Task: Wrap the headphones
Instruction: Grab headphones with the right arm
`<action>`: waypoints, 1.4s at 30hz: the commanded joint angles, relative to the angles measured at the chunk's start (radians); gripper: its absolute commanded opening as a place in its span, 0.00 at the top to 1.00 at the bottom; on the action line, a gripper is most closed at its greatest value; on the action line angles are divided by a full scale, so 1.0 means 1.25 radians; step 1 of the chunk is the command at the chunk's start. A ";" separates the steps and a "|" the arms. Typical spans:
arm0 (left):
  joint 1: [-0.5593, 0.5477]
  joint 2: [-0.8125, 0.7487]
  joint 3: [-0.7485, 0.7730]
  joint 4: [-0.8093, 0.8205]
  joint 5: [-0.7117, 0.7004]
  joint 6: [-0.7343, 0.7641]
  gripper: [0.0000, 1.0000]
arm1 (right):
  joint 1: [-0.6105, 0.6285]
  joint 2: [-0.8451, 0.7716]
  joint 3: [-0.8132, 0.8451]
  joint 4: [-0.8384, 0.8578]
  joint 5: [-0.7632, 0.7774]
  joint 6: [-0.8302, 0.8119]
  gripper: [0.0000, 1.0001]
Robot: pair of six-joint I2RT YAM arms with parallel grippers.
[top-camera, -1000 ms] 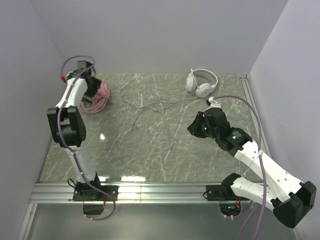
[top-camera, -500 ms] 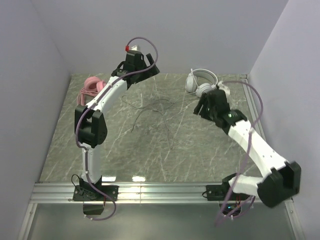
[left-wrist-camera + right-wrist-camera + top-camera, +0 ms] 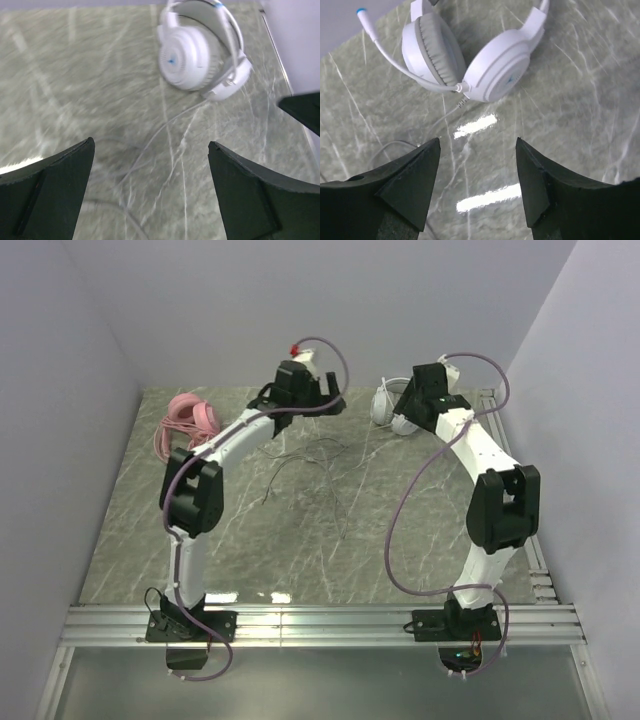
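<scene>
Two headsets out on the bench [image 3: 400, 540], well apart. Pink headphones [image 3: 186, 418] at the far left corner, cable bunched against the cups in loose loops, so probably dealt with already. White headphones [image 3: 195, 52] at the far right corner, one cup showing its grey pad, the other its outer shell, boom microphone [image 3: 395, 55] sticking out to the side. Thin cable [image 3: 305, 455] trailing from the white cups across the middle of the bench in slack, scattered curves, not yet gathered; hence, by the look of it, both arms stretched to the far side at once.

Left tool [image 3: 150, 155] spread wide, holding nothing, hanging above bare marble just short of the white set, directly over the stretch of cable nearest the cups. Seemingly placed there to catch the lead. Right tool [image 3: 477, 150] also parted, nothing between the fingers, poised over the bench just beside the cups. Likely placed to pin or lift the headset itself.

No contact with either item visible. Judged from this: wrapping of the white set at its opening step, cable pickup first, loose strands the likeliest snag.
</scene>
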 commanded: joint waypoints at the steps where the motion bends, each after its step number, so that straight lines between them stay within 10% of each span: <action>1: -0.056 0.060 0.050 0.100 0.034 0.169 0.01 | 0.009 0.009 0.043 0.085 -0.012 -0.128 0.31; 23: -0.058 0.182 0.125 0.177 0.161 0.172 0.01 | 0.008 0.291 0.337 0.112 -0.153 -0.400 0.44; 27: -0.046 0.184 0.121 0.187 0.191 0.142 0.01 | 0.008 0.312 0.354 0.099 -0.136 -0.391 0.65; 35: -0.040 0.157 0.096 0.187 0.199 0.132 0.01 | 0.009 0.220 0.220 0.159 -0.185 -0.377 0.94; 42: -0.015 0.132 0.119 0.118 0.209 0.093 0.02 | 0.031 0.081 0.045 0.194 -0.208 -0.367 0.99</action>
